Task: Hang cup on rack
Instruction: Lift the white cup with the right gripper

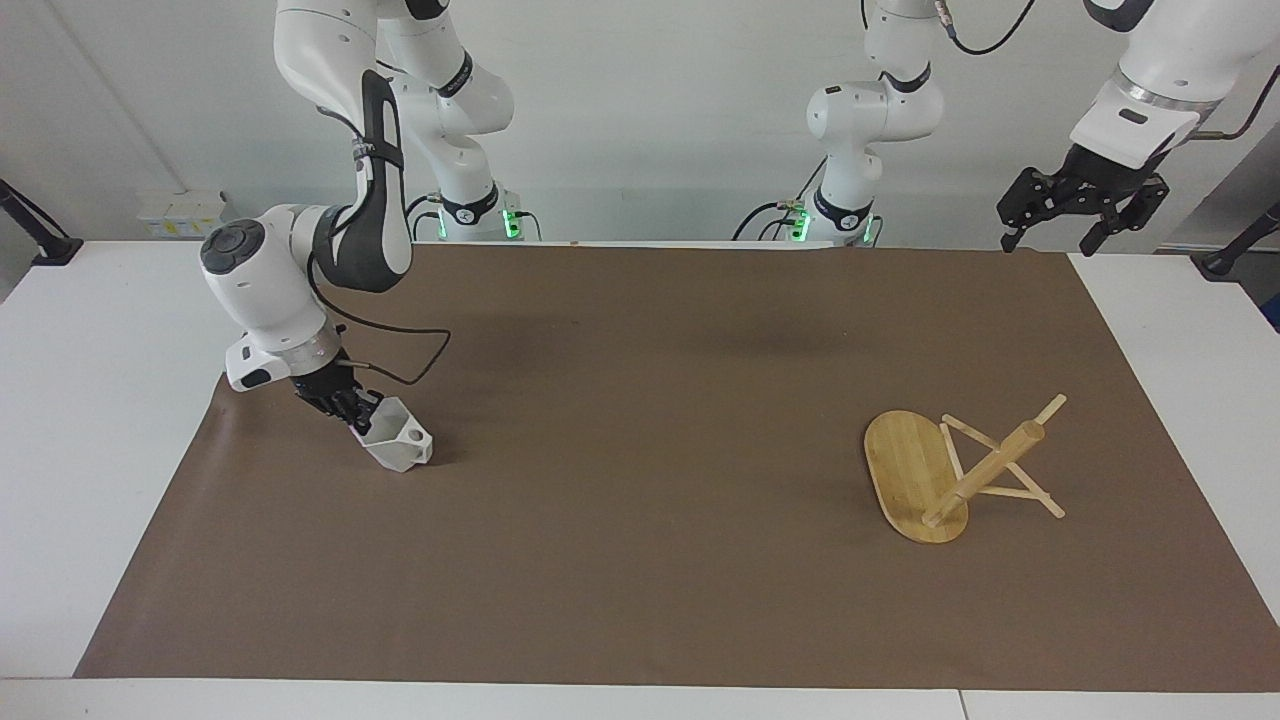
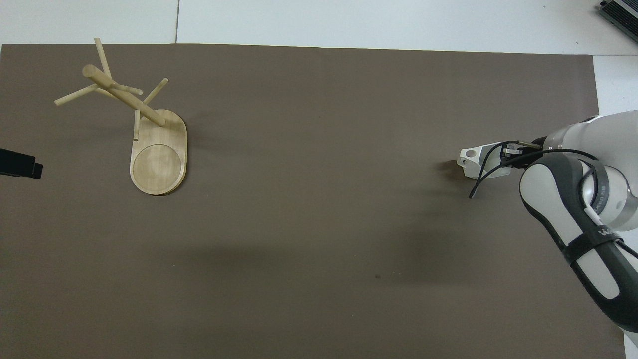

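While the cup [image 1: 398, 440] sits on the brown mat [image 1: 640, 450] toward the right arm's end of the bench [image 1: 100, 420], its rim is gripped by the right hand [image 1: 350, 409] — the fingers are brought together on the cup's wall, one of them reaching inside the mouth. The cup is seen tilted, its mouth turned up toward the hand and its blocky handle, pierced by a round hole, pointed away from the hand toward the middle of the mat. Whether its base is resting on the mat or is just clear of it cannot be told. In the overhead view the cup [image 2: 481, 160] is partly covered by the right arm's wrist and a black cable, and the right hand [image 2: 507, 152] is found at the cup's rim.

Well apart from the cup, toward the left arm's end of the bench, the rack [image 1: 955, 470] is found standing upright on the mat: its oval base is lying flat, and its post and thin pegs are raised above it. In the overhead view the rack [image 2: 149, 144] is shown the same way.

The left hand [image 1: 1080, 205] is held raised over the bench's corner, well away from the cup and nearer the robots than the rack — its fingers are spread apart with nothing between them, and that arm is waiting.
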`<state>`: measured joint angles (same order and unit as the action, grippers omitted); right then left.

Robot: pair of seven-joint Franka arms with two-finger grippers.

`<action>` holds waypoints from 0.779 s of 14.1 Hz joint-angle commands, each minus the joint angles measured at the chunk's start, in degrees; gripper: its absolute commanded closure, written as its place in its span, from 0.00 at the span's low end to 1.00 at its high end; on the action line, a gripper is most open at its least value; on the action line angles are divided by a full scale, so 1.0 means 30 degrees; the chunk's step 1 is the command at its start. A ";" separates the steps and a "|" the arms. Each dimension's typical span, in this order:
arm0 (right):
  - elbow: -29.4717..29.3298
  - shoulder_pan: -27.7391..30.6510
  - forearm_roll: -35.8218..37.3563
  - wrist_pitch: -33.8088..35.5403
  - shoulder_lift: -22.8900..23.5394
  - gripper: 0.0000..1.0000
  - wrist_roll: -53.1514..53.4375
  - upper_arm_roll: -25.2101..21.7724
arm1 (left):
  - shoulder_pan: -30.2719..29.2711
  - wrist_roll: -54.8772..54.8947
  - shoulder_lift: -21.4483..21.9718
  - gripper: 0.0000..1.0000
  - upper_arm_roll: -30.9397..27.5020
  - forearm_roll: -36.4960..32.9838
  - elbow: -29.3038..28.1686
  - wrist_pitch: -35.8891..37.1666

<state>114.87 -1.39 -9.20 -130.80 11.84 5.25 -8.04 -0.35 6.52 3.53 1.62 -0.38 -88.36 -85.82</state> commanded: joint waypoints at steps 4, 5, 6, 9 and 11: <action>-0.1226 0.0052 -0.2353 0.1234 -0.0342 1.00 0.0095 0.0072 | 0.0089 0.0084 0.0202 0.00 -0.0159 0.0214 -0.0166 0.0217; -0.2071 0.0052 -0.2528 0.2050 -0.0372 1.00 -0.0022 0.0189 | 0.0089 0.0084 0.0202 0.00 -0.0159 0.0214 -0.0166 0.0189; -0.3124 0.0052 -0.3023 0.2987 -0.0372 1.00 -0.0052 0.0567 | 0.0089 0.0113 0.0202 0.00 -0.0159 0.0214 -0.0137 0.0217; -0.5298 0.0052 -0.4810 0.3320 -0.0401 1.00 -0.0928 0.2847 | 0.0001 0.0201 0.0202 0.00 -0.0159 0.0214 -0.0137 0.0334; -0.5943 0.0052 -0.5661 0.3231 -0.0576 1.00 -0.1077 0.4342 | 0.0060 0.0171 0.0202 0.00 -0.0159 0.0214 -0.0165 0.0335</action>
<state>99.34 -1.74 -23.21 -121.65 10.02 4.20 1.32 -0.36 6.52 3.53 1.51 -0.38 -88.36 -85.69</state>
